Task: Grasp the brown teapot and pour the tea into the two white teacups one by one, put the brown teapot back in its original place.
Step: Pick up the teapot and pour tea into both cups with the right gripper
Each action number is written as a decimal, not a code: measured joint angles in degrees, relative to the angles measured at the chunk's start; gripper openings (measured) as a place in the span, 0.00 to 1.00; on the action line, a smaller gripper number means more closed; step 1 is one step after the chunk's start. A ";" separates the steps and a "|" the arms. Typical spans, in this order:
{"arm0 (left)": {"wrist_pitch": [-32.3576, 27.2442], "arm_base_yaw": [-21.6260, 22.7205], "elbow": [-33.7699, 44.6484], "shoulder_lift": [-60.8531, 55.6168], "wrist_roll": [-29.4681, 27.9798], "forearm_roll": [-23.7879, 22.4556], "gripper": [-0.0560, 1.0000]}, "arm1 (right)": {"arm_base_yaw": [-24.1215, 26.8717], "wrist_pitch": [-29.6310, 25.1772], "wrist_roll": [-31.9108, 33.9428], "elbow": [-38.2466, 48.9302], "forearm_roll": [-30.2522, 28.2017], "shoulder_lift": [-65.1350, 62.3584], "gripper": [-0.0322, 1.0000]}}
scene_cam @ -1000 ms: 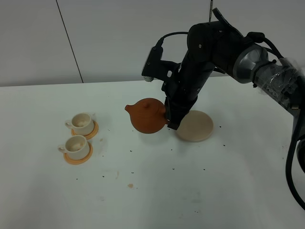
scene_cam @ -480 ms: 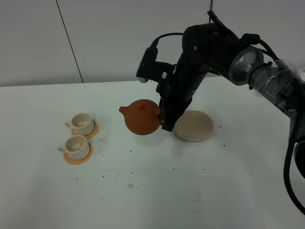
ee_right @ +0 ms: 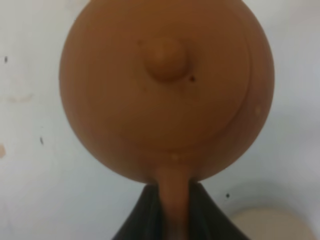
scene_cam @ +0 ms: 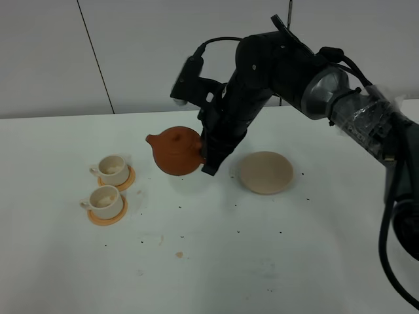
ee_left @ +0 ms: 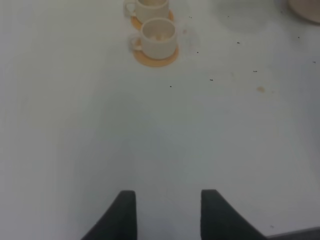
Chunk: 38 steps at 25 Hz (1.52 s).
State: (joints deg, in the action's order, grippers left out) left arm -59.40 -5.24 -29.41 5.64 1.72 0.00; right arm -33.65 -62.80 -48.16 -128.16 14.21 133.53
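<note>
The brown teapot hangs in the air above the table, spout toward the two white teacups on their orange saucers. My right gripper is shut on its loop handle. The right wrist view looks down on the teapot's lid, with the handle clamped between the dark fingers. The beige coaster, the original place, lies bare to the teapot's right. My left gripper is open over bare table, well short of the nearer teacup; the exterior view does not show this gripper.
The white tabletop carries scattered dark specks and a small brownish stain. A white wall rises behind the table. The right arm arches over the table's back right. A coaster edge shows in the right wrist view.
My right arm has carried the teapot left and a little upward, away from the coaster and toward the teacups. The coaster now lies fully uncovered.
</note>
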 joint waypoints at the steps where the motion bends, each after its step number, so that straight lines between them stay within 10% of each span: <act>1: 0.00 0.00 0.00 0.00 0.00 0.00 0.41 | -0.21 -0.78 0.76 -1.45 -0.13 0.67 0.12; 15: 0.00 0.00 0.00 0.00 0.00 0.00 0.41 | -2.94 -7.74 9.37 -19.17 -3.22 9.29 0.12; 38: 0.00 0.00 0.00 0.00 0.00 0.00 0.41 | -3.75 -4.83 18.05 -20.13 -0.22 12.19 0.12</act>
State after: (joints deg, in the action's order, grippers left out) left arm -59.40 -5.24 -29.41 5.64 1.72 0.00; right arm -37.40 -67.63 -30.11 -148.29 14.00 145.72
